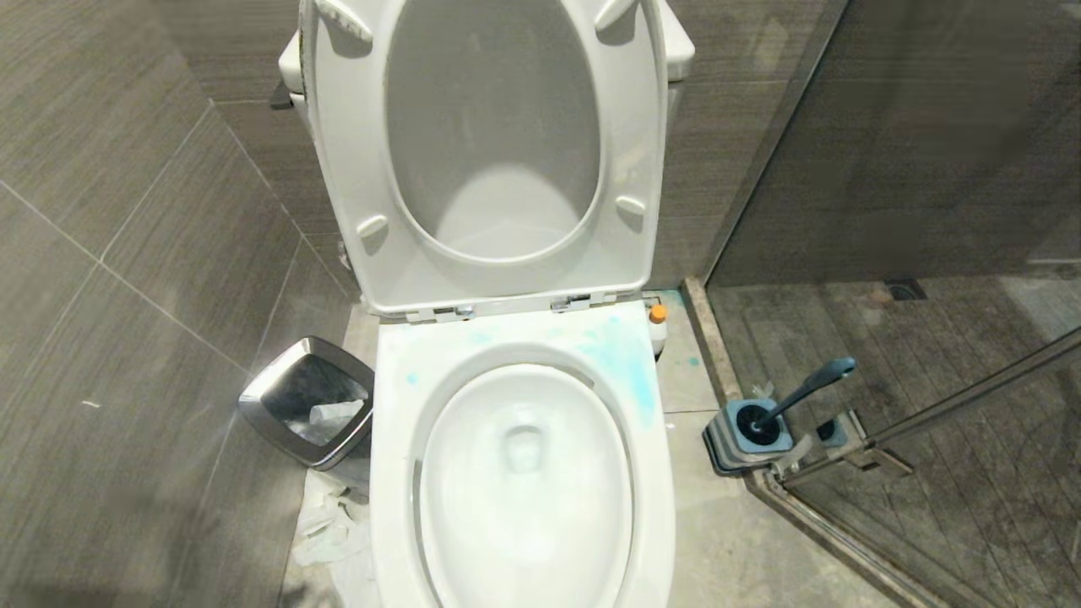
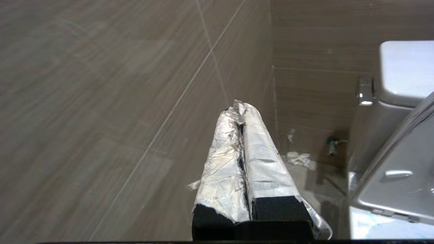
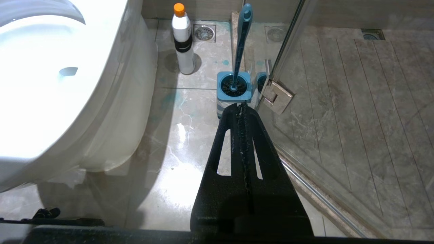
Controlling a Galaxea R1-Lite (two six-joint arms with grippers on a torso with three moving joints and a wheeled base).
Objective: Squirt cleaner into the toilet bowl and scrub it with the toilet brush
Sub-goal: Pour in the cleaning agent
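Both end effectors (image 2: 241, 115) (image 3: 241, 108) pinched together, empty — I'd grip the light, slippery cleaner (image 3: 183, 40), at one o'clock from the toilet bowl (image 1: 524, 473), mid-body.

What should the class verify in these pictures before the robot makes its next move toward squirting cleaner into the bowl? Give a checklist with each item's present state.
1. Seat and lid raised, toilet bowl open to access: ok.
2. Cleaner upright on the floor beside the toilet, orange cap on: ok.
3. Toilet brush standing in its holder, ready for later: ok.
4. Left gripper free of any load, fingers shut on nothing: ok, but they must open before grasping.
5. Right gripper free, fingers shut, aimed toward the holder: ok, same note.
6. Cleaner already in the bowl: cannot tell; blue smears show on the rim and the floor.
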